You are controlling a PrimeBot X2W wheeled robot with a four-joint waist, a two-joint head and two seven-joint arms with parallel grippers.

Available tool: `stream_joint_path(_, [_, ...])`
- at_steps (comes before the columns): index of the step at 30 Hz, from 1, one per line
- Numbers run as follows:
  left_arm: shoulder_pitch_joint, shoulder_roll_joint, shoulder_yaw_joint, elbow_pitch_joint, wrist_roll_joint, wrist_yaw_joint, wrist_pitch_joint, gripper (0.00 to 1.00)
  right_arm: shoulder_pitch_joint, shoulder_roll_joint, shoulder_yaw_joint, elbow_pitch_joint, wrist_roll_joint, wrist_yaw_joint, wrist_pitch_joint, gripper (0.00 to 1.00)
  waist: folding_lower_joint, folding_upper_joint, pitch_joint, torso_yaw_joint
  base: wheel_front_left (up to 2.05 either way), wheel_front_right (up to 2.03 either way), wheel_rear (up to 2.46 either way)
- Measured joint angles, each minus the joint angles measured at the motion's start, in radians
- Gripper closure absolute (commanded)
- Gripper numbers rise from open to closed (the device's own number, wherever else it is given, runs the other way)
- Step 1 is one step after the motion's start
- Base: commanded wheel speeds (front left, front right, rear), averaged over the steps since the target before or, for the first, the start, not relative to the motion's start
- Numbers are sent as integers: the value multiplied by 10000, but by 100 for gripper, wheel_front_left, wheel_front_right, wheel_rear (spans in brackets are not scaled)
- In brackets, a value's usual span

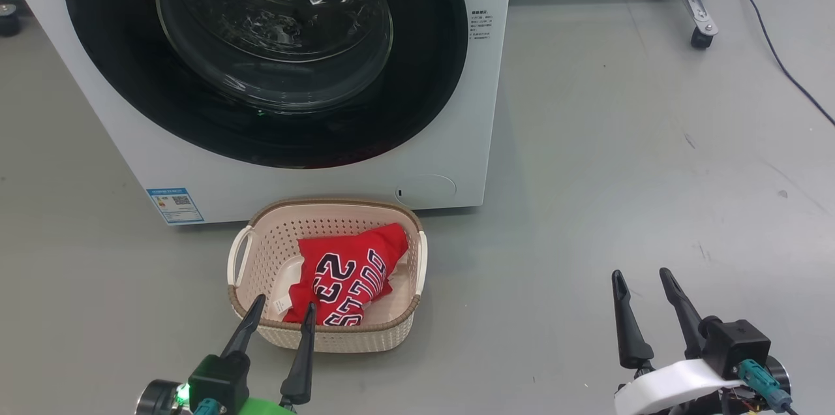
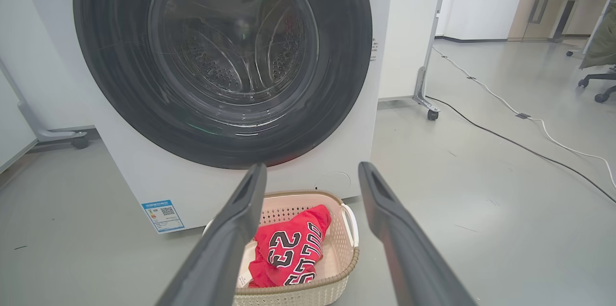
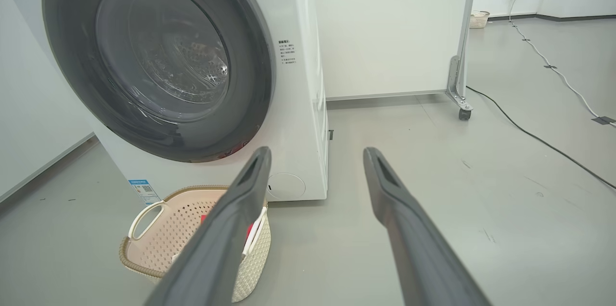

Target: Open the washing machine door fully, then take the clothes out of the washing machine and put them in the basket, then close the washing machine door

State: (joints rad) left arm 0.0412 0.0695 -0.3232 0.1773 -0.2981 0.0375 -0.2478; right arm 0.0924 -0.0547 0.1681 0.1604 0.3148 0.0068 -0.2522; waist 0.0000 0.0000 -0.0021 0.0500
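One red jersey (image 1: 349,275) — lying in the basket (image 1: 274,239) before the washing machine (image 1: 479,108); washing machine door (image 1: 430,43) closed; left gripper (image 1: 286,301) near basket, right gripper (image 1: 640,272) well aside — both spread, empty

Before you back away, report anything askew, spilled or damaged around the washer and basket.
Nothing stands out. The round black-rimmed glass door looks shut on the white front-loading washing machine; the red lettered jersey lies crumpled inside the upright cream perforated plastic basket.

The red jersey (image 1: 346,278) shows block digits resembling 23; the blue label sticker (image 1: 175,204) is illegibly small.
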Motion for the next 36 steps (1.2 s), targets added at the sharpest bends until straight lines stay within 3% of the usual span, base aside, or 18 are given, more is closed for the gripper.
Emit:
stream_joint_path(35, [0, 2, -84, -111, 0, 0, 13, 0, 395, 81, 42, -462, 0, -96, 0, 0, 0, 0, 46, 29, 0, 0, 0])
stream_joint_path(36, [0, 2, -92, -111, 0, 0, 15, 100, 395, 81, 42, -466, 0, -96, 0, 100, 0, 0, 44, 35, 0, 0, 0])
